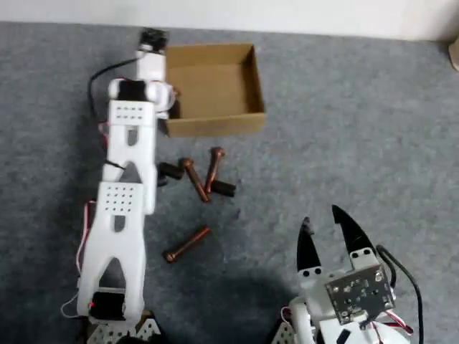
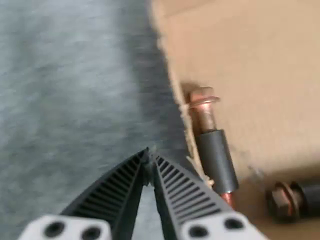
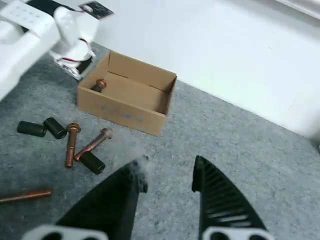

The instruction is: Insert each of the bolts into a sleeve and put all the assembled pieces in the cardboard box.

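Left claw point(image 2: 148, 159) has its two ribbed fingers pressed together at the tips, with nothing between them. It hangs over the edge of the cardboard box point(image 1: 215, 125), where the box's wall meets the grey carpet point(image 1: 344, 143). Just beside those tips, inside the box, lies a sleeved bolt point(image 2: 211, 146): a copper head at one end, a dark tube around the shank and a bit of copper sticking out past it. It lies close along the wall. Near it on the box floor is a second bolt head point(image 2: 281, 201) with something dark behind it, too blurred to make out.

Right claw point(image 1: 320, 216) is held well above the carpet on the other side, well apart from the box, its fingers partly open and holding nothing.

Between the two arms, in front of the box, the loose parts lie on the carpet. Two bare bolts point(image 3: 71, 144) lean toward each other in a narrow V, and one black sleeve point(image 3: 93, 162) lies just beside them. Two more sleeves point(image 3: 31, 128) lie side by side close to the left arm. A third bolt point(image 1: 186, 244) lies by itself, farther from the box than the rest.
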You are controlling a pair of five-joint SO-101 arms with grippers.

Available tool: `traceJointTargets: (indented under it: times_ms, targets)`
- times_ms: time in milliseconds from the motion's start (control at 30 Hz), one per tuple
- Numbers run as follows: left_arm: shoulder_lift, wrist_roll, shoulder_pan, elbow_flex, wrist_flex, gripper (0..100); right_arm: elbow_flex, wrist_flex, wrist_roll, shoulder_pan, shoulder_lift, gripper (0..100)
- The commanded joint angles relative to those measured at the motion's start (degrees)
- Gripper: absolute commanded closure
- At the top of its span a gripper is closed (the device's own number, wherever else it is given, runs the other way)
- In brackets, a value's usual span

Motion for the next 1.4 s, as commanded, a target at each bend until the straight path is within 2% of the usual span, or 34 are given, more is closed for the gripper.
traceJointTargets:
  times_ms: [0,300,433,500,633,733,767,867,1000,1200,1367]
  targets:
    - [-1.0,-0.1,6.6,-2.0,0.4,98,0.0,-0.6,1.1,0.2,-0.5,86.4]
    - [-0.7,-0.2,5.9,-2.0,0.4,98,0.5,-1.2,1.0,0.2,-0.5,86.4]
    - [-2.4,-0.2,0.8,-2.2,0.2,98,0.5,-0.8,1.2,0.2,-0.5,86.4]
    - [-7.5,-0.2,-3.1,-2.2,0.2,98,0.5,-0.8,1.2,0.2,-0.4,86.4]
    - [-19.5,-1.8,-8.1,-2.2,8.4,98,0.9,-1.1,1.3,0.2,0.0,86.4]
    - [-30.0,-11.3,-10.0,-1.9,19.9,98,3.5,-3.3,1.2,0.0,0.0,86.4]
    - [-33.2,-14.4,-11.0,-1.4,21.2,98,5.0,-4.2,1.3,0.0,0.0,86.4]
    - [-42.6,-14.2,-14.3,5.8,20.9,98,9.5,-6.7,1.4,0.0,0.0,86.4]
    - [-57.2,-14.2,-14.1,18.6,20.8,98,13.8,-11.6,1.5,0.0,0.1,86.4]
    - [-84.9,-14.1,-3.2,39.9,20.7,98,15.3,-18.2,1.1,-0.1,6.5,86.4]
    - [-108.7,-12.4,3.2,66.4,20.7,98,14.5,-21.5,1.0,-2.7,19.2,86.4]
